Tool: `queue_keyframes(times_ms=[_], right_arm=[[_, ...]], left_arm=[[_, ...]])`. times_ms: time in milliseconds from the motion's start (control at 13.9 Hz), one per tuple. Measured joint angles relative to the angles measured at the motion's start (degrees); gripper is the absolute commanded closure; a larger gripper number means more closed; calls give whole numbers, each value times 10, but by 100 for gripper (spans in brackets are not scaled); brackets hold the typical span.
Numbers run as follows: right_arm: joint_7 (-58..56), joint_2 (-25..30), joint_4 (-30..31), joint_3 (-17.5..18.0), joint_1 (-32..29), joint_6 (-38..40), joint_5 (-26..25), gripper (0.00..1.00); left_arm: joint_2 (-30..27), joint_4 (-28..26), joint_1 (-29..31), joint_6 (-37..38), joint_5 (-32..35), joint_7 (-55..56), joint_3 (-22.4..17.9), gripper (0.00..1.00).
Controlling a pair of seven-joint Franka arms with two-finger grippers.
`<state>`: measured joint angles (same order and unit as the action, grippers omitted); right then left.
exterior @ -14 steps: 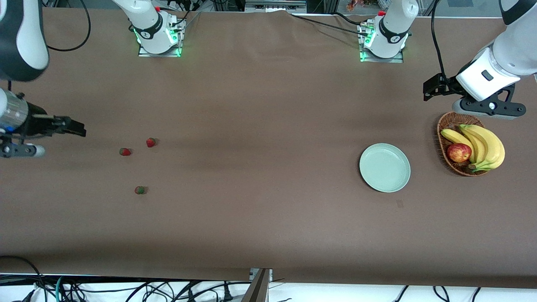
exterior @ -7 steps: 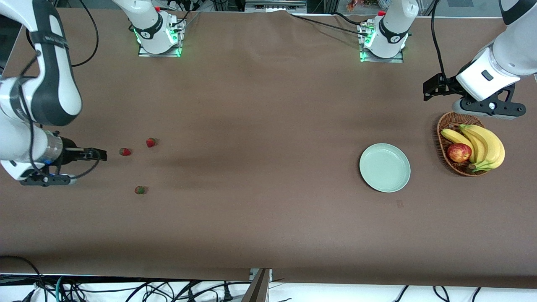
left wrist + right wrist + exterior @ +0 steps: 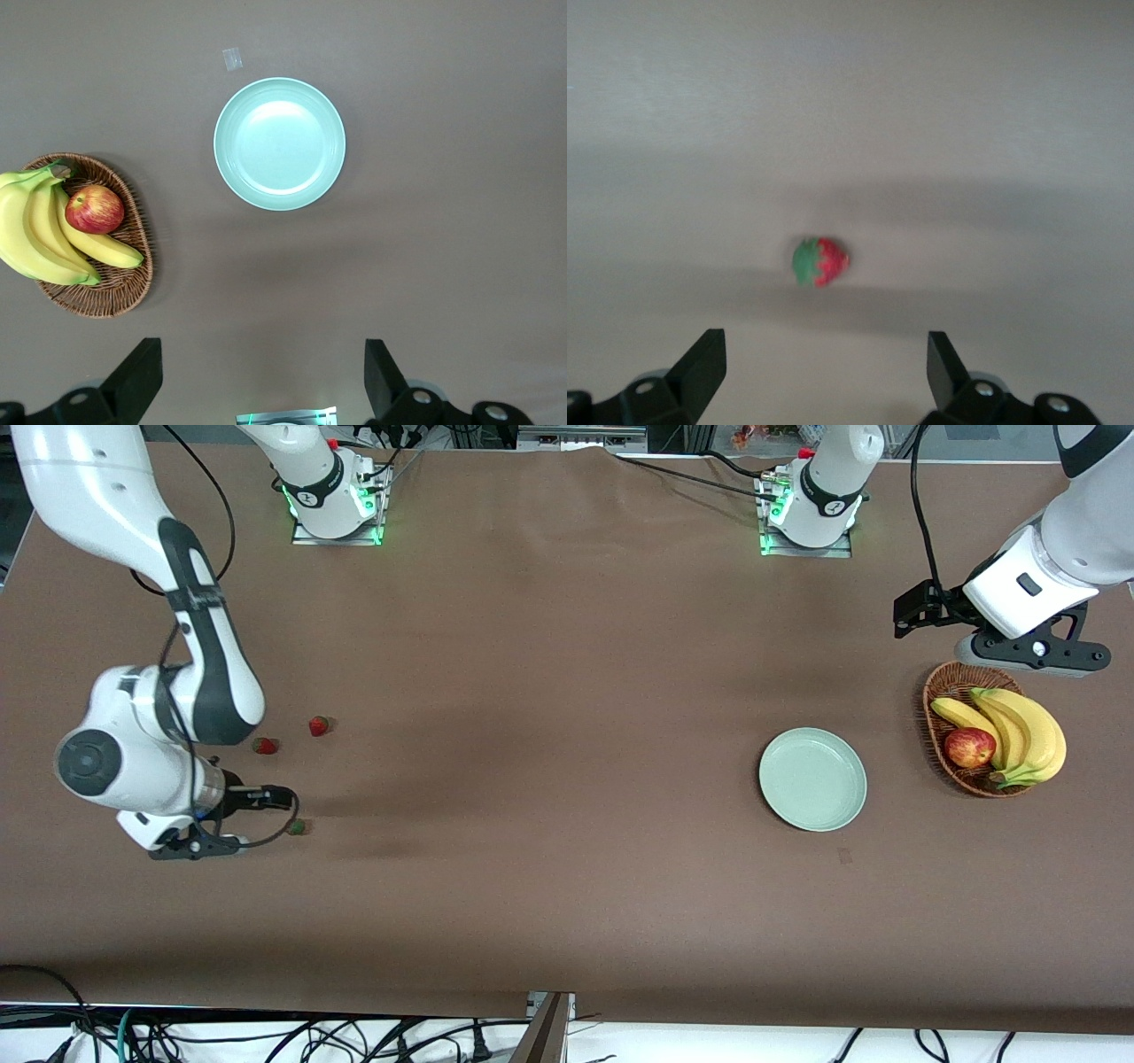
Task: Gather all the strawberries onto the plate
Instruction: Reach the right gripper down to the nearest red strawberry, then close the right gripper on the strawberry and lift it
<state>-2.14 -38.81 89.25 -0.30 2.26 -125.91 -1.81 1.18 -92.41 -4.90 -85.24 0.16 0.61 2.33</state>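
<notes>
Both grippers gape — right gripper (image 3: 282, 798) beside strawberries (image 3: 296, 826); basket (image 3: 941, 691) flanks plate (image 3: 812, 779).

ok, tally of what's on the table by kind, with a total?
strawberries: 3
plate: 1
basket: 1
apple: 1
bananas: 3, one bunch
total: 9

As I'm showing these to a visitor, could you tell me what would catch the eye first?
Probably the right tool, open, over the strawberry nearest the front camera. Next, the bright bananas and apple in the wicker basket at the left arm's end, beside the mint-green plate.
</notes>
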Motion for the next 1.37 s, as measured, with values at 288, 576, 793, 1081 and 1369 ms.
queue_keyframes(times_ms=[288, 576, 793, 1081, 1369], right_arm=[[0, -49, -1, -2, 0, -68, 0, 0], [0, -51, -2, -1, 3, -69, 0, 3], [0, -54, -2, -1, 3, -72, 0, 6], [0, -58, -2, -1, 3, -78, 0, 23], [0, -60, -2, -1, 3, -78, 0, 65]], left_arm=[[0, 0, 0, 0, 0, 0, 0, 0], [0, 0, 0, 0, 0, 0, 0, 0], [0, 0, 0, 0, 0, 0, 0, 0], [0, 0, 0, 0, 0, 0, 0, 0], [0, 0, 0, 0, 0, 0, 0, 0]])
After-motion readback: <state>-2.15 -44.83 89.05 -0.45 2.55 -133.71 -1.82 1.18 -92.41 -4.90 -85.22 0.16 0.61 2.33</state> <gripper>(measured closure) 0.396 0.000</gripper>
